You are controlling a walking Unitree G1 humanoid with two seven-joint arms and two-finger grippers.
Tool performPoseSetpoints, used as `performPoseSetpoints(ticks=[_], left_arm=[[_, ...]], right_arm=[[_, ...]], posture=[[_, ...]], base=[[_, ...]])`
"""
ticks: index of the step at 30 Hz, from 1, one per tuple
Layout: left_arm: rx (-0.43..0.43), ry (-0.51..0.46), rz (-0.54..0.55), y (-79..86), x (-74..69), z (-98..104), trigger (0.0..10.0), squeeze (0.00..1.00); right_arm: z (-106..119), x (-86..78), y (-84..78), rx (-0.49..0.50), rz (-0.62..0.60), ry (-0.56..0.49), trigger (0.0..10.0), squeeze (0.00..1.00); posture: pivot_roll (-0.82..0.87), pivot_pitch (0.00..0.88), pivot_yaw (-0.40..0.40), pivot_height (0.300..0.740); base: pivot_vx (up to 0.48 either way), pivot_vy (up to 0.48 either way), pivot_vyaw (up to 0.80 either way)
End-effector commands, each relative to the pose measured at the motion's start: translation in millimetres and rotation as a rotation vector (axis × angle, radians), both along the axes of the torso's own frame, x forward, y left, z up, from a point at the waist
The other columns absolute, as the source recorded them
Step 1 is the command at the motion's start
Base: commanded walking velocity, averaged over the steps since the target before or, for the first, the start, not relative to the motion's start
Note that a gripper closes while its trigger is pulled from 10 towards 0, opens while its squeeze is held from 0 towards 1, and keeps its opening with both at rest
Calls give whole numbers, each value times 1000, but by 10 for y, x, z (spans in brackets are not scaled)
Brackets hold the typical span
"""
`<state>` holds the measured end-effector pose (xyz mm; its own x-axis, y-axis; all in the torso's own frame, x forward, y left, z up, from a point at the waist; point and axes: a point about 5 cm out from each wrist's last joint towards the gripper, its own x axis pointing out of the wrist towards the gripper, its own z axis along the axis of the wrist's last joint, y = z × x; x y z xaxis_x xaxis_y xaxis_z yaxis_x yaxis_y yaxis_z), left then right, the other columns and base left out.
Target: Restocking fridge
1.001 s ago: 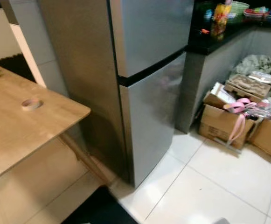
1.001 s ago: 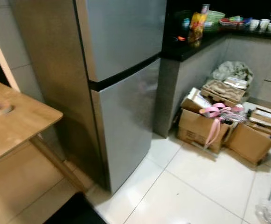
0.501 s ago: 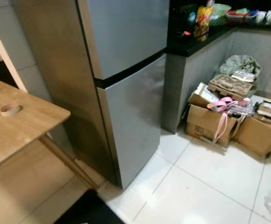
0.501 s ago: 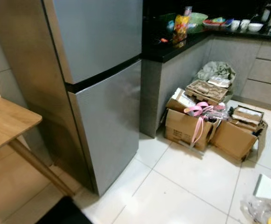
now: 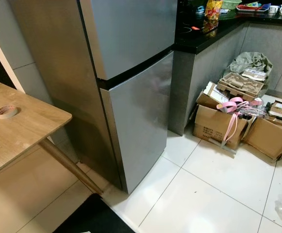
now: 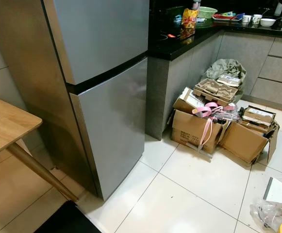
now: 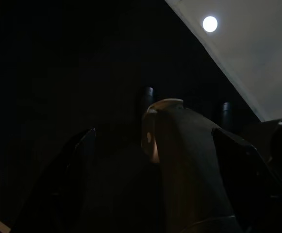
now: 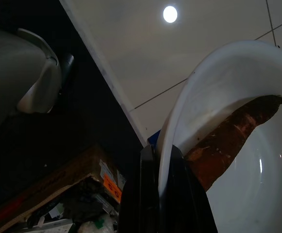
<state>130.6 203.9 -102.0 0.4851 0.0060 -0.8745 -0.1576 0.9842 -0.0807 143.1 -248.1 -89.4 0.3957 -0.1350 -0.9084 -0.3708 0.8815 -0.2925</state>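
The silver two-door fridge [image 5: 131,82] stands in front of me, both doors closed, a black seam between the upper and lower door. In the right wrist view my right gripper [image 8: 162,160] is shut on the rim of a white bowl [image 8: 218,97], and a brown piece [image 8: 233,131] lies inside the bowl. The left wrist view is very dark. There my left gripper [image 7: 155,160] hangs with its two black fingers [image 7: 68,184] spread wide apart and nothing gripped between them.
A wooden table [image 5: 19,136] with a tape roll [image 5: 7,111] juts in at the left, its slanted leg near the fridge's side. Right of the fridge runs a black counter [image 5: 204,39]. Cardboard boxes [image 5: 218,124] and clutter crowd the floor below it. A plastic bag [image 6: 272,213] lies at the lower right.
The whole picture has shifted: the camera has turned right and drawn back a little, so more counter, boxes and floor show. The fridge stays closed.
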Motion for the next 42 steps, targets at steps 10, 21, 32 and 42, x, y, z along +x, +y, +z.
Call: performPoseSetpoints(ticks=[10,21,32,42], left_arm=[[-8,5,-17,-41,-32,-15,10000,0],[-11,6,-21,-65,-39,-21,10000,0],[-10,5,-29,-85,-19,-18,10000,0],[8,15,-9,95,-105,-12,10000,0]], right_arm=[[-16,-18,38,22,-4,7,10000,0],[-25,-10,83,38,0,4,10000,0],[-30,-34,75,41,2,9,10000,0],[-33,-54,59,39,6,14,10000,0]], posture=[[-87,0,25,740],[-89,0,23,740],[-89,0,25,740],[-88,0,28,740]], base=[[270,0,0],[283,0,0],[284,0,0],[279,0,0]])
